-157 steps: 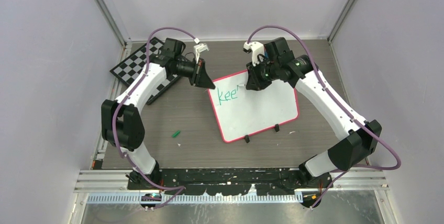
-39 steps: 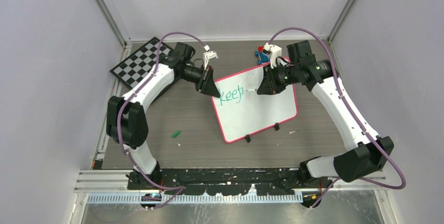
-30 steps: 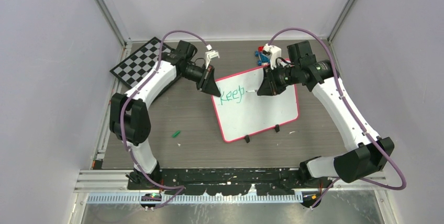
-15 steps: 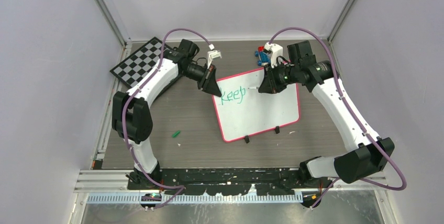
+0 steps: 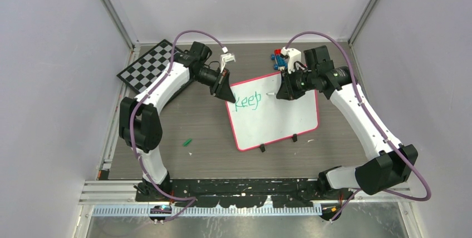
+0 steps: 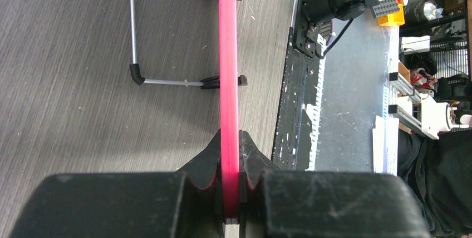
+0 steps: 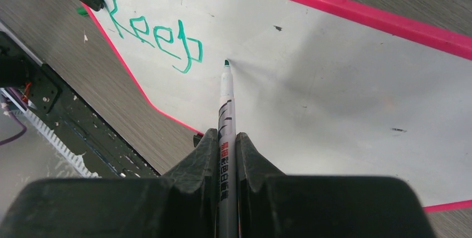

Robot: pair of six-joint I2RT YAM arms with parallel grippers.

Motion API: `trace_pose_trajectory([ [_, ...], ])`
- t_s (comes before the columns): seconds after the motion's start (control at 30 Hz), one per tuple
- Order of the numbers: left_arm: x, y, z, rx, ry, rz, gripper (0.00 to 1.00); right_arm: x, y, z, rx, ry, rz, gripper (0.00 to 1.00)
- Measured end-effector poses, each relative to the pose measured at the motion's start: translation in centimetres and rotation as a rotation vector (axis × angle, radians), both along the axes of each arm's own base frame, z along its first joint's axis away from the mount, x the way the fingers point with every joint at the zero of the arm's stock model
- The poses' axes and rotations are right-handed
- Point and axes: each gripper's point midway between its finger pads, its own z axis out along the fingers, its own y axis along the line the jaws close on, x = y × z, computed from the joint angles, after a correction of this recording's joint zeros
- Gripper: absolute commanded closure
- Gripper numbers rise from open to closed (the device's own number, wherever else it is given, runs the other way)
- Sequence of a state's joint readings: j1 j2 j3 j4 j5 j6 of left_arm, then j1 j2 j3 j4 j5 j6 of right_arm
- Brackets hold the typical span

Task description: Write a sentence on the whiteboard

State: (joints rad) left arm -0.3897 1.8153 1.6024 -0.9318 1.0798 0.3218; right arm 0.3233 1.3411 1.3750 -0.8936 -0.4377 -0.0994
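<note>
The whiteboard with its red-pink rim stands tilted on two black feet at mid table. Green lettering "Keep" runs along its upper left. My left gripper is shut on the board's rim at the upper left corner. My right gripper is shut on a white marker; its green tip sits at the board's surface just right of the "p".
A black-and-white chessboard lies at the far left corner. A green marker cap rests on the wood left of the board. Red and blue small objects sit behind the board's top edge. The board's wire stand legs show in the left wrist view.
The word grew from "Kee" to "Keep". Over the last second my right gripper shifted the marker slightly up and right of the "p"; the left gripper kept its hold on the rim.
</note>
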Motion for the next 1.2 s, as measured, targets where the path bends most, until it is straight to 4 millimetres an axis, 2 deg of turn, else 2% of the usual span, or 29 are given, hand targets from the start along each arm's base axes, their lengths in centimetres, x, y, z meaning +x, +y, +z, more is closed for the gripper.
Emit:
trace_pose_trajectory([
  [0.33,0.0,0.0,0.0,0.003,0.003,0.003,1.00,0.6,-0.4,-0.1,-0.022,-0.018,-0.023,1.00],
  [0.63,0.1,0.0,-0.1,0.010,0.013,0.014,1.00,0.0,-0.8,-1.5,-0.043,0.018,-0.025,1.00],
  [0.8,0.1,0.0,-0.1,0.010,0.013,0.015,1.00,0.0,-0.8,-1.5,-0.048,0.017,-0.028,1.00],
  [1.2,0.1,0.0,-0.1,0.010,0.014,0.016,1.00,1.7,-1.1,0.7,-0.065,-0.052,-0.053,1.00],
])
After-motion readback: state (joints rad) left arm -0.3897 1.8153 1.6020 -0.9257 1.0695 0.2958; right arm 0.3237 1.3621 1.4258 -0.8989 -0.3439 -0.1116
